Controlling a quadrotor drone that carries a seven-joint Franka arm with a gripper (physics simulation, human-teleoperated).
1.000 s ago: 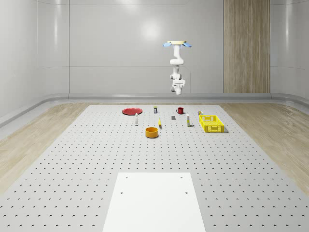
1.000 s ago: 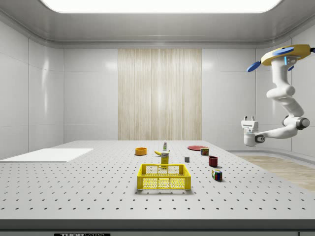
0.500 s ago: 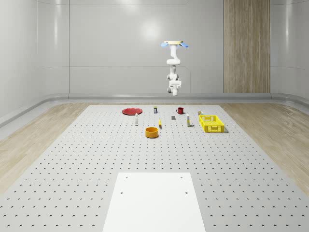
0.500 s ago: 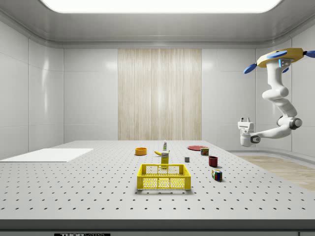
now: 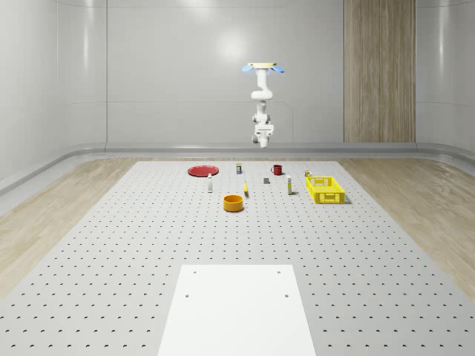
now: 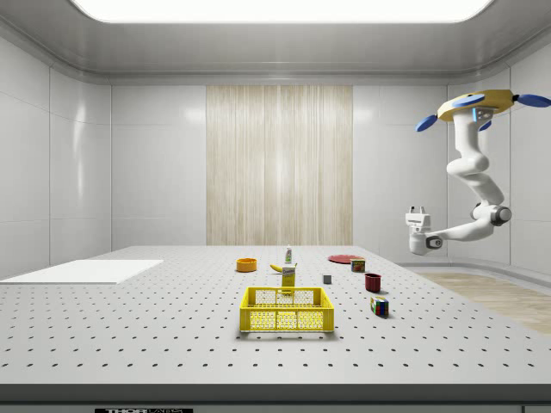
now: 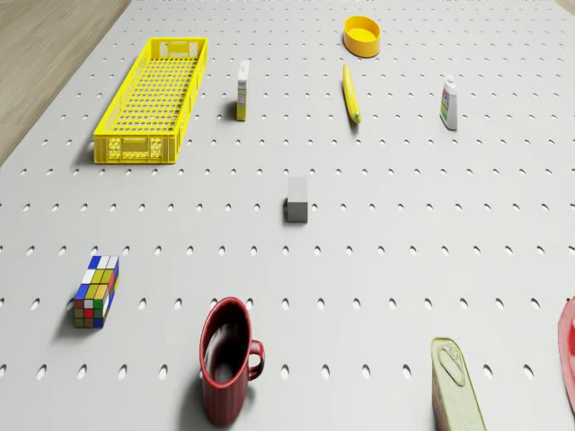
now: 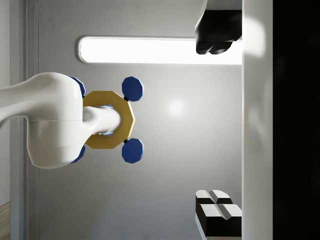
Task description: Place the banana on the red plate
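Yellow-hubbed, hovered high as drone [image 6: 472, 107] near table [image 6: 129, 327] edge; edged closer over the last second. Kept gripper [image 6: 418, 209] upturned, spread wide, empty. Left banana [image 5: 246, 190] beside orange bowl [image 5: 233, 202], well apart from red plate [image 5: 202, 171]; approach barely begun

Drone [image 6: 472, 106] hovering high, arm [image 6: 472, 185] bent, gripper [image 6: 417, 209] upturned, fingers apart

one banana [image 7: 350, 92], one red plate [image 5: 202, 171], one mug [image 7: 226, 359]
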